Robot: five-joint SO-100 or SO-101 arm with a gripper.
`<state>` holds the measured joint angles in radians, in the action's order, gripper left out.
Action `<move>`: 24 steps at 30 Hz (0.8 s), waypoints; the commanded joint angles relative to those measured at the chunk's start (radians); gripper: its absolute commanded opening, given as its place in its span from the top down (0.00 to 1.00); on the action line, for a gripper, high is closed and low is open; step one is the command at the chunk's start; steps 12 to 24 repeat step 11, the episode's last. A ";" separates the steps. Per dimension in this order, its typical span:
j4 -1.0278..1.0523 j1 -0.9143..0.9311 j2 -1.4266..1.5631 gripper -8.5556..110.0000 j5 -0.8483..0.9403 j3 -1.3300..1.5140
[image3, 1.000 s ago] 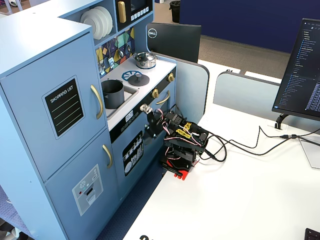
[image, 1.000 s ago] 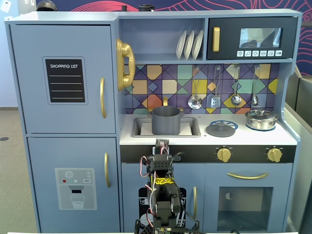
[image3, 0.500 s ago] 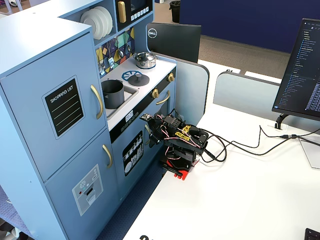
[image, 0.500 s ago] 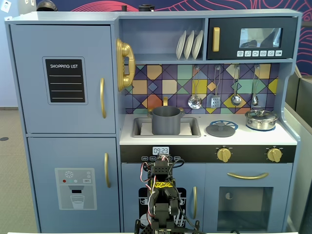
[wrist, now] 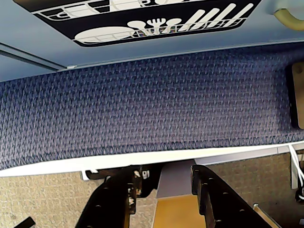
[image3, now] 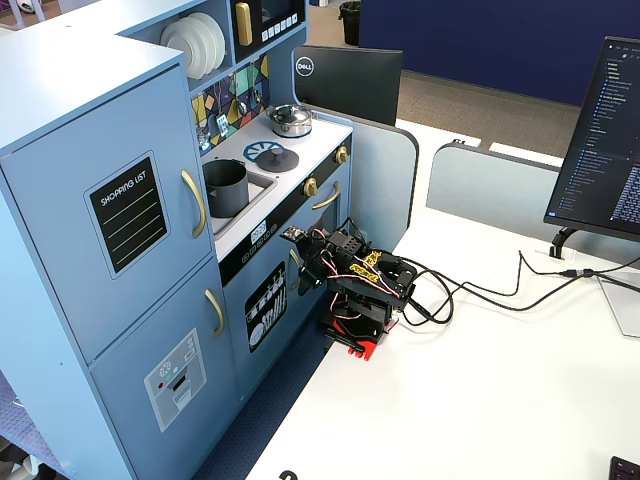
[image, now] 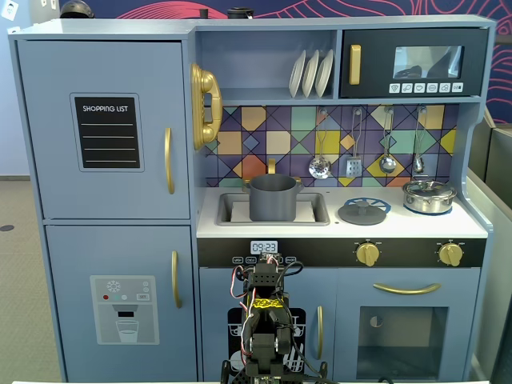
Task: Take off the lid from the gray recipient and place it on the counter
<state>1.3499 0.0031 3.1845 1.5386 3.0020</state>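
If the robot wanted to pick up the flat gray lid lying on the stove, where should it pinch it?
Probably by the small knob in the middle of the lid, coming straight down from above. The lid lies flat on the counter, over the burner print, so its thin edge gives little to grab, and the knob sticks up.

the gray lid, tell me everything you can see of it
The round matte dark-gray lid is a flat disc with a small knob at its centre. It is off the open dark-gray cylindrical pot, which stands in the sink, and lies flat, knob up, on the pale worktop, partly over the blue-and-white burner print. Nothing else touches it. It also shows in the angled fixed view.
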 commanded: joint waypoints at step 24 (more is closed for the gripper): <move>0.181 0.014 -0.006 0.87 0.000 0.000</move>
